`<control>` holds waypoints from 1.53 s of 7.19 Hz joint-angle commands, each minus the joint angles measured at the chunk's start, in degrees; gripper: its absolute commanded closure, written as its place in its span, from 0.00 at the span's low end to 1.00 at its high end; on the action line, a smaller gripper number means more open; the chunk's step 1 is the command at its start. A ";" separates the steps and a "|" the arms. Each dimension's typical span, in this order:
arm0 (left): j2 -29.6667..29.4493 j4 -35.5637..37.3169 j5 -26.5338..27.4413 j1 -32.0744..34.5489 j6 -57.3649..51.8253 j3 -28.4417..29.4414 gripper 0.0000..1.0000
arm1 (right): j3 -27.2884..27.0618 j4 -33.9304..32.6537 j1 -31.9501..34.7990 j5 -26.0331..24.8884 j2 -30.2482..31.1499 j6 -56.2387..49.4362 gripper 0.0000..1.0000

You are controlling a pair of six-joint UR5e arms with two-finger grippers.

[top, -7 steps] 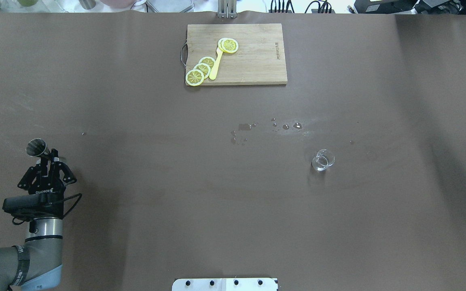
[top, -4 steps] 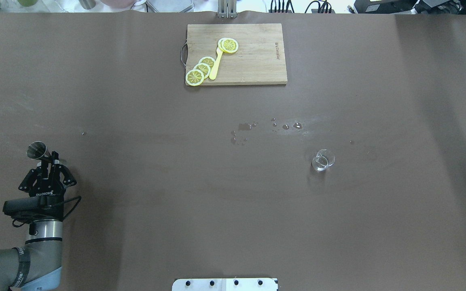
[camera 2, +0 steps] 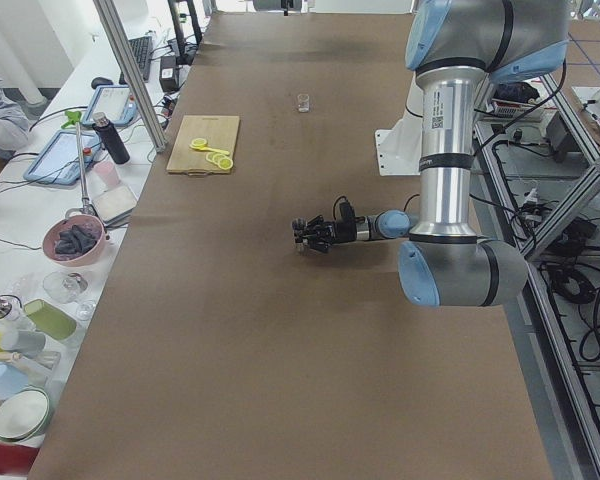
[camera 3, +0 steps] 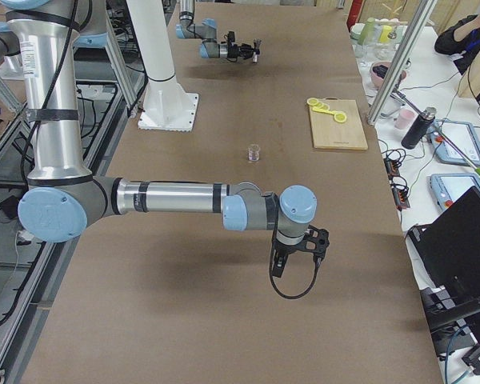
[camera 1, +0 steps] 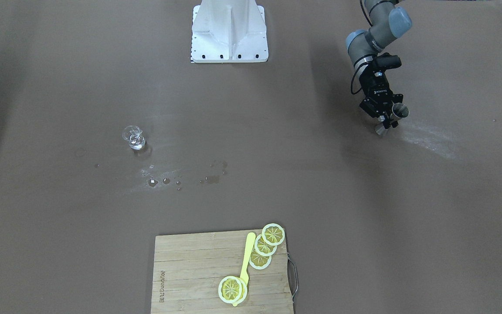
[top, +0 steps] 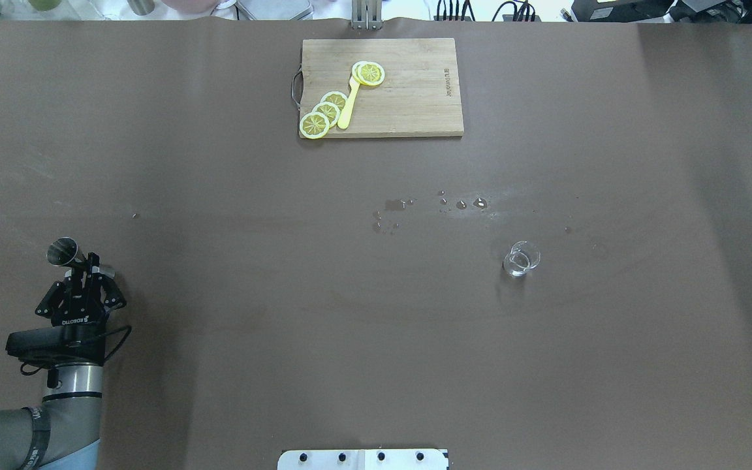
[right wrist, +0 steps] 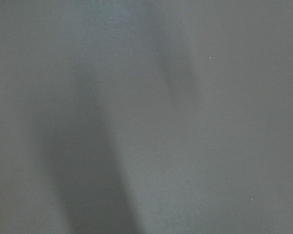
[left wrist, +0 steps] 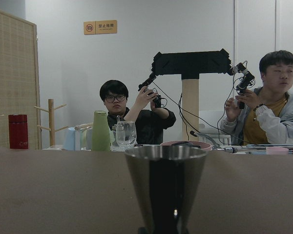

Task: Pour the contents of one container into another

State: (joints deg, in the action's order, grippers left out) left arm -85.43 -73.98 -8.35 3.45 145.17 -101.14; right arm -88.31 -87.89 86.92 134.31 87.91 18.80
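Observation:
The metal jigger [top: 62, 250] is at the table's far left, with my left gripper [top: 86, 264] shut on its narrow waist. In the front-facing view the jigger [camera 1: 399, 111] shows its open rim beside the left gripper [camera 1: 386, 121]. The left wrist view shows the jigger [left wrist: 165, 185] in its lower middle, upright and level. The clear glass cup [top: 521, 258] stands alone on the right half of the table; it is also visible as the cup [camera 1: 133, 138] in the front-facing view. My right gripper [camera 3: 300, 252] shows only in the right side view, low over the table, wide open and empty.
A wooden cutting board [top: 415, 104] with lemon slices [top: 324, 112] and a yellow utensil lies at the far middle. Water drops [top: 461, 203] spot the brown cloth near the centre. Operators sit beyond the far edge.
My left gripper has drawn back a little toward the near edge and sunk lower, carrying the jigger with it. The glass cup has not moved.

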 commanded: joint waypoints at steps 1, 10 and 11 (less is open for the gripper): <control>0.00 0.06 0.00 -0.28 0.20 0.50 1.00 | 0.33 0.09 0.00 -0.27 0.51 0.09 0.00; 0.96 0.85 0.70 -1.25 -0.24 -1.24 0.02 | -3.80 -4.04 0.00 -0.45 0.78 2.29 0.00; 2.45 2.07 2.27 -1.16 -0.33 -3.34 0.02 | -3.80 -4.04 0.00 -0.45 0.78 2.20 0.00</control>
State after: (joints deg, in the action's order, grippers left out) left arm -84.29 -72.96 -7.36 2.22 144.99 -102.58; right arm -92.11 -91.97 86.92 133.85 88.64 21.08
